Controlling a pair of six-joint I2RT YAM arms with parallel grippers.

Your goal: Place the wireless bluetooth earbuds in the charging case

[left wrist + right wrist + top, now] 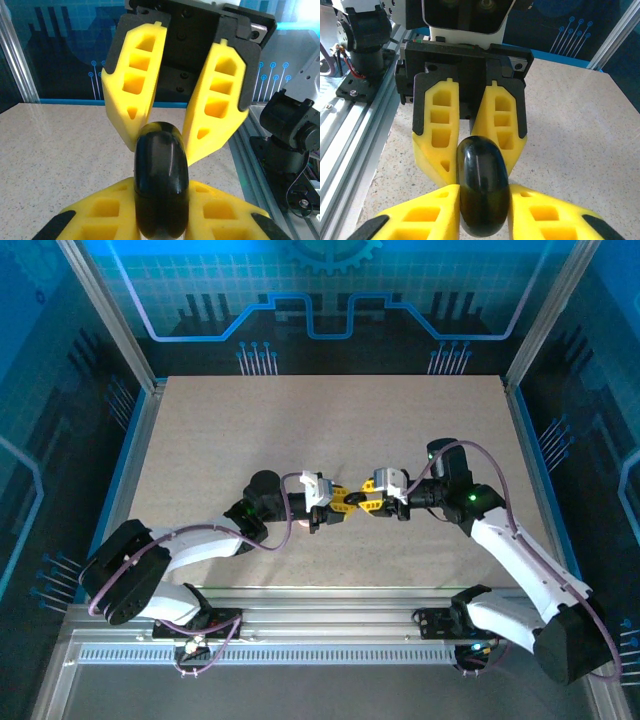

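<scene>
Pinching the shiny black oval charging case (160, 170) from both ends, the left gripper (161, 202) and the right gripper (483, 202) press their yellow fingers (97, 220) tight on it, nose to nose, just below the middle of the top view, over the tan table (300, 420), white arms (200, 540) reaching in from the bottom corners.

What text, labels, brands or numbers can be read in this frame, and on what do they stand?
None can be read.
The black charging case is glossy and unmarked on the sides in view.
The yellow pincer fingers carry no print.
The blue backdrop bears a gear and circuit lines, with no letters or numbers.
</scene>
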